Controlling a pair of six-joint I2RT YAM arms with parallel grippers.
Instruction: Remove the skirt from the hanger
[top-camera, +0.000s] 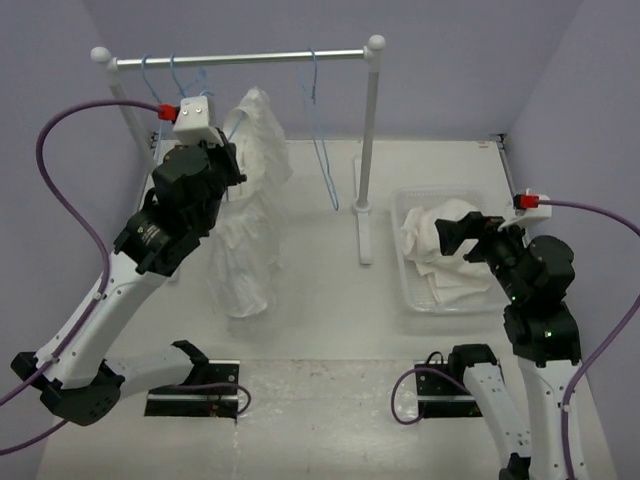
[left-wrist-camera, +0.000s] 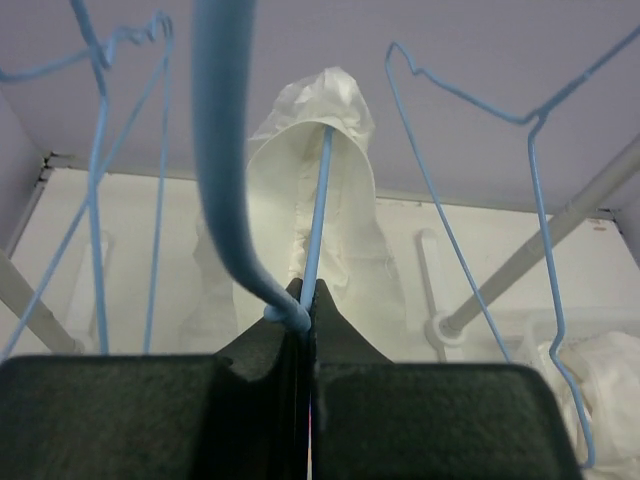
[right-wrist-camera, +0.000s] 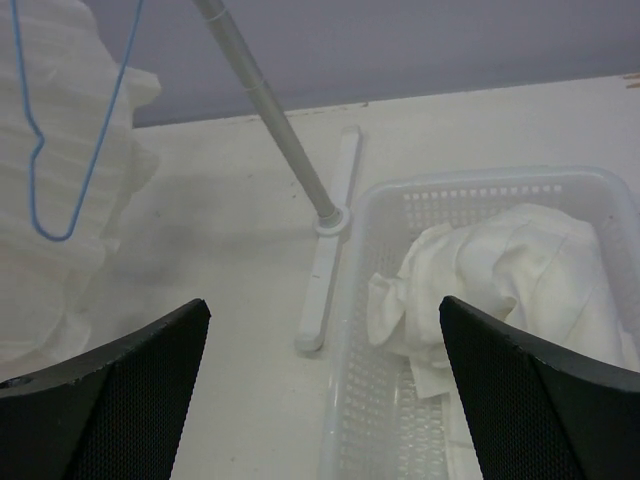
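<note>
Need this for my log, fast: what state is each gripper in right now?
Left gripper: shut on the hanger.
Right gripper: open, holding nothing.

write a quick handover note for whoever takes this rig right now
Left gripper: shut on the hanger wire, close to the skirt.
Right gripper: open, empty, over the basket beside the rack post.
Done: hanger gripped.
Left to do: the skirt is draped on the hanger at the rack and needs pulling off.
</note>
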